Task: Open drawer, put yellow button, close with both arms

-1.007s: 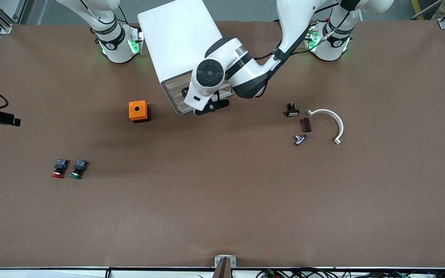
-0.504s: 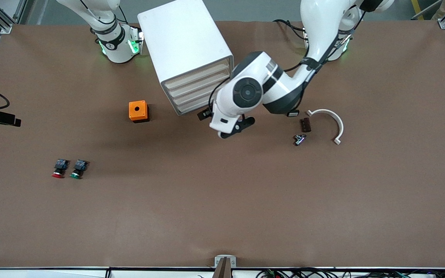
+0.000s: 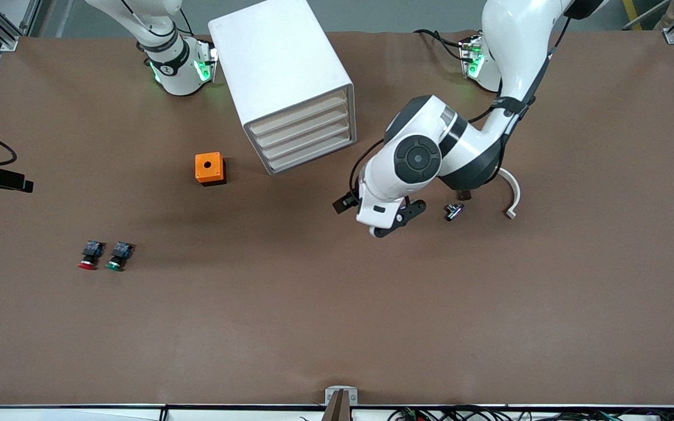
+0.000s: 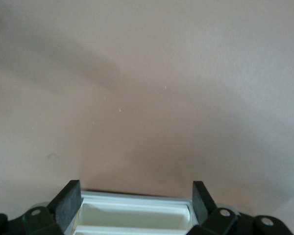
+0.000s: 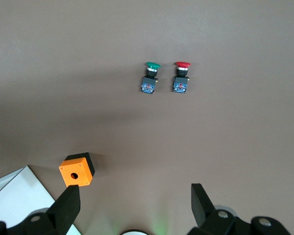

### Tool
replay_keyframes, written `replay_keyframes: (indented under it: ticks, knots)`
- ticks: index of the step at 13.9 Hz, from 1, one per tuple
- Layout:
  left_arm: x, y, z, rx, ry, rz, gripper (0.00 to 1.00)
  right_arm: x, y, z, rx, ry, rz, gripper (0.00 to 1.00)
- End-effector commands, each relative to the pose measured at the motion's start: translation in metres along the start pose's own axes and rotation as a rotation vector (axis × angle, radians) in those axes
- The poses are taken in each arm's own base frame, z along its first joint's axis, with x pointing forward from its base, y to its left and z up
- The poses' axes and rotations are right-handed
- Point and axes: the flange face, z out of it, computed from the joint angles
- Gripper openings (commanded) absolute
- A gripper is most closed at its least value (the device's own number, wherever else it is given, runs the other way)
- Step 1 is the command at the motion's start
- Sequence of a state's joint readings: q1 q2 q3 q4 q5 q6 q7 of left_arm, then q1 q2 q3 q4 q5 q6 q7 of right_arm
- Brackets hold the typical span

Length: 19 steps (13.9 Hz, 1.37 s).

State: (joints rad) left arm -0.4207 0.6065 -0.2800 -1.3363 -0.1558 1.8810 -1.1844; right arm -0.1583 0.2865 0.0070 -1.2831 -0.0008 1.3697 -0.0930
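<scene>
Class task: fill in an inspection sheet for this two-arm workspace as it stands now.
Surface: brown table, no spills seen.
Job's things: white cabinet, top drawer shut like the three below; yellow button not seen.
Clutter: orange box, red button, green button toward the right arm's end; white curved bracket, metal fitting toward the left arm's.
Grippers: left pincer open, over bare table; right pincer open, high over the table.
Cables: black cables by the left arm's base.
Surroundings: aluminium frame post.
</scene>
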Motion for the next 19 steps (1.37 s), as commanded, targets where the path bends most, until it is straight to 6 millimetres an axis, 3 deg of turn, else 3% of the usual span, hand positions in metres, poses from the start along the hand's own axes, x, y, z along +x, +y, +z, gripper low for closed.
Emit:
replay_keyframes:
  ticks: [1, 6, 9, 13, 16, 19]
  knots:
    - [0.02, -0.012, -0.02, -0.008, 0.028, -0.037, 1.0, -0.005, 0.002, -0.014, -0.012, 0.025, 0.004, 1.0]
    - [0.069, -0.037, -0.048, -0.043, 0.042, -0.02, 1.0, -0.016, -0.004, -0.033, -0.014, 0.058, -0.004, 1.0]
    - [0.098, -0.063, -0.076, -0.037, 0.05, 0.054, 1.0, -0.027, -0.004, -0.046, 0.001, 0.074, -0.003, 1.0]
    - [0.138, -0.126, -0.134, 0.006, 0.03, 0.239, 1.0, -0.037, -0.005, -0.056, 0.007, 0.046, -0.006, 1.0]
    - [0.157, -0.175, -0.167, 0.053, -0.006, 0.356, 1.0, -0.043, -0.011, -0.056, 0.012, 0.02, -0.012, 1.0]
    - [0.179, -0.23, -0.202, 0.074, -0.021, 0.465, 1.0, -0.057, -0.012, -0.073, 0.009, 0.05, -0.019, 1.0]
